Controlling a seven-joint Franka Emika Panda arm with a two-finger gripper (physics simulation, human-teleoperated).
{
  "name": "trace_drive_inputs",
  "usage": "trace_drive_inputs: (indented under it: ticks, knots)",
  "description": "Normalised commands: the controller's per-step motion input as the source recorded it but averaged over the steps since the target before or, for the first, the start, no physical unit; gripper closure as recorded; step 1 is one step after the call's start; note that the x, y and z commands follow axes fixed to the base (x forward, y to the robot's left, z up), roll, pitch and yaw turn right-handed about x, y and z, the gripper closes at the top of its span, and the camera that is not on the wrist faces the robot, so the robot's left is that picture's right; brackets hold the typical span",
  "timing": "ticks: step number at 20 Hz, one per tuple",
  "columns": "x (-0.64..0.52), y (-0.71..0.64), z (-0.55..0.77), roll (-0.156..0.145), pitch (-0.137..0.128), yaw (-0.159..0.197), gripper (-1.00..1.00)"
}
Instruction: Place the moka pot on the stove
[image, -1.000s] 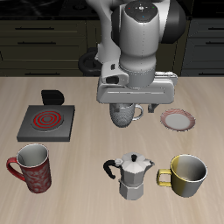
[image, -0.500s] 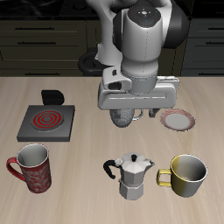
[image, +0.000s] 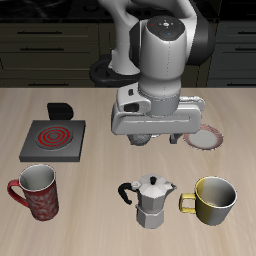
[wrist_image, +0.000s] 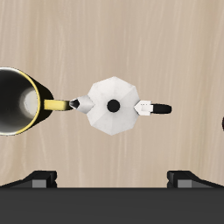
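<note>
The silver faceted moka pot stands upright near the table's front edge, black handle to one side and black knob on top. In the wrist view the moka pot sits straight below the camera. My gripper hangs above the table, behind and above the pot. It is open and empty, and its two fingertips are spread wide in the wrist view. The stove, a dark square plate with red coil rings and a small black box, lies apart from the pot, farther back near the table's side.
A yellow mug stands close beside the pot and also shows in the wrist view. A red patterned mug stands in front of the stove. A pink-rimmed plate lies beside my hand, partly hidden.
My gripper has moved forward and lower toward the moka pot. The hand now covers the grey mug that showed beneath it earlier. Nothing on the table has moved.
</note>
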Motion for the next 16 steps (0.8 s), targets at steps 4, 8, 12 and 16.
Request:
trace_drive_inputs:
  ticks: [4,8,12,16]
  knots:
    - [0.08,0.02,-0.18,0.0,-0.001,0.021,-1.0]
    - [0.06,0.01,-0.18,0.0,0.008,-0.005,-1.0]
    - [0.07,-0.06,-0.16,-0.02,-0.013,0.009,-1.0]
    - [0.04,0.0,-0.08,-0.005,-0.002,-0.001,-1.0]
